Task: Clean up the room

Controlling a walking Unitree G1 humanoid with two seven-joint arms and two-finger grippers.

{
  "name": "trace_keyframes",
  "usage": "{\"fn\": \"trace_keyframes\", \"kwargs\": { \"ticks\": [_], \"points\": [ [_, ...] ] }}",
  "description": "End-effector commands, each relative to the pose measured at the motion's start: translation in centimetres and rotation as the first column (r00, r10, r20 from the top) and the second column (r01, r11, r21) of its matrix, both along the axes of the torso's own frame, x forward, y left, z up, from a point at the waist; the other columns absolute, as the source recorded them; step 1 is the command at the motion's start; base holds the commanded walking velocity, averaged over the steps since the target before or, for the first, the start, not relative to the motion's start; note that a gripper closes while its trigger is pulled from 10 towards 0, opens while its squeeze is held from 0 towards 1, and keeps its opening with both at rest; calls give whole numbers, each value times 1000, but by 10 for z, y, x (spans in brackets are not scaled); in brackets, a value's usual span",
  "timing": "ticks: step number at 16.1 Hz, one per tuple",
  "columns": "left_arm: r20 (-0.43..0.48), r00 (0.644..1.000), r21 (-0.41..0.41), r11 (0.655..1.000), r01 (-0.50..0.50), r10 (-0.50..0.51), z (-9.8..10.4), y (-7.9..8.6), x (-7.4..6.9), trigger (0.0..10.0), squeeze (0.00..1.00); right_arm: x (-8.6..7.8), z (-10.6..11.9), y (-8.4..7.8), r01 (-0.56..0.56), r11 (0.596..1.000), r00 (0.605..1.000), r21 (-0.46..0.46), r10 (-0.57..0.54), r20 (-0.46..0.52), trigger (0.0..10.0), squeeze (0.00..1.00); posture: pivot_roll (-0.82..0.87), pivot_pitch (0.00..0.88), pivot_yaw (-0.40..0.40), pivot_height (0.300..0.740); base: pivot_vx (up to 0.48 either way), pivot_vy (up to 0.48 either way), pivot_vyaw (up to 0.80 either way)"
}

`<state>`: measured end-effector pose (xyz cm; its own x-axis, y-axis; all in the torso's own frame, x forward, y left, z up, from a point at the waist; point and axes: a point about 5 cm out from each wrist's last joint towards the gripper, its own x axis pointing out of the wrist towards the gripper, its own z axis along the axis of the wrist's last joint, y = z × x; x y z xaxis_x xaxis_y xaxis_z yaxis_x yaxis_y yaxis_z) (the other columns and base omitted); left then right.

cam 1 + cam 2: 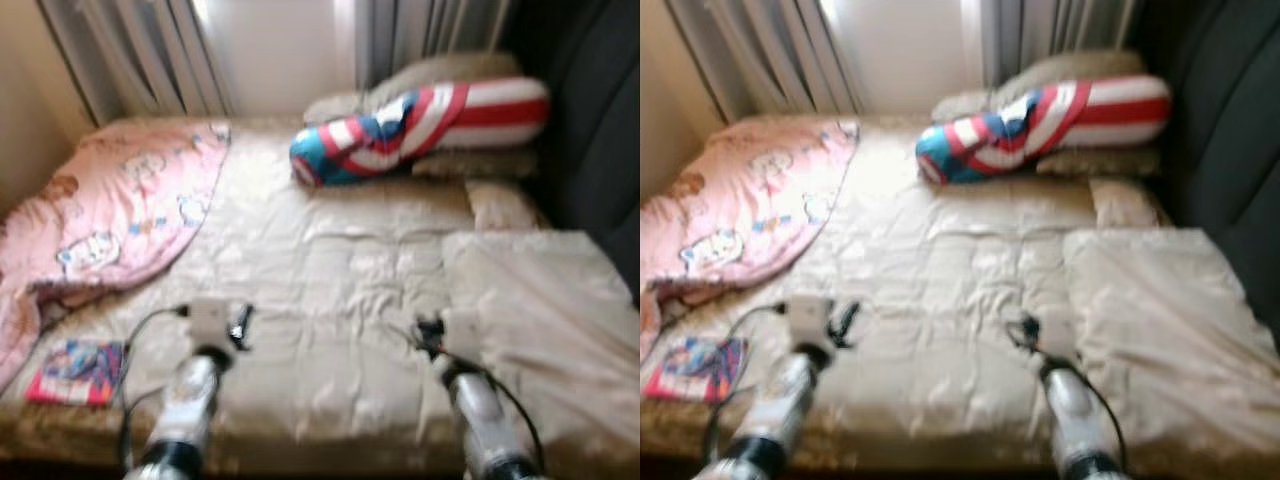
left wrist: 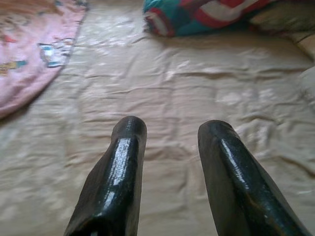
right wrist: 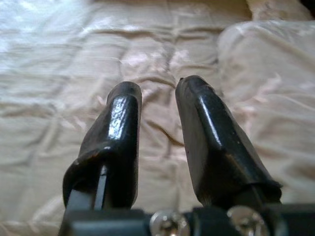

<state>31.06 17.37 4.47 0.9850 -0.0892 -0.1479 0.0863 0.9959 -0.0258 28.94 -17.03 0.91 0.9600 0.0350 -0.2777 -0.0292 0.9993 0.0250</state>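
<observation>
Tidying barely begun: crumpled pink cartoon-print blanket (image 1: 110,215) and colourful flat book (image 1: 78,372) lay unsorted on cream bed (image 1: 340,290); left gripper (image 2: 170,147) and right gripper (image 3: 157,101) hovered parted, empty.

Left arm (image 1: 190,400): silver cylinder, black cable looping beside it, pale wrist block | right arm (image 1: 478,405): silver, black cable | fingers (image 2: 115,182): glossy black, rounded tips | screws (image 3: 170,223): silver, at right gripper's base

No legible writing anywhere. The book (image 1: 77,371) cover on the bed (image 1: 330,270) is colourful, too blurred to read.
</observation>
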Motion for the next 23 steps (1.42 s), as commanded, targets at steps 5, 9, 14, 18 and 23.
{"fn": "trace_keyframes", "kwargs": {
  "ticks": [5,9,14,18,23],
  "points": [
    [1,1000,11,1000,-17,17,1,9,0,10000,0,3,3,5,-15,1000,1000,-3,15,9,10000,0,-34,12,16,740,0,302,274],
    [2,1000,15,1000,-19,19,2,10,1,10000,0,3,2,5,-11,1000,1000,-1,11,8,10000,0,-32,17,20,740,0,299,481],
    [1,1000,18,1000,-21,21,3,11,1,10000,0,2,1,4,5,1000,1000,16,-5,4,10000,0,-30,20,23,740,0,303,0],
    [2,1000,19,1000,-21,21,3,12,1,10000,0,1,0,3,19,999,1000,32,-19,2,10000,0,-30,21,24,740,0,298,0],
    [3,1000,17,1000,-24,24,3,11,2,10000,0,2,1,3,22,999,1000,33,-22,4,10000,0,-28,22,22,740,0,300,0]
  ]
}}
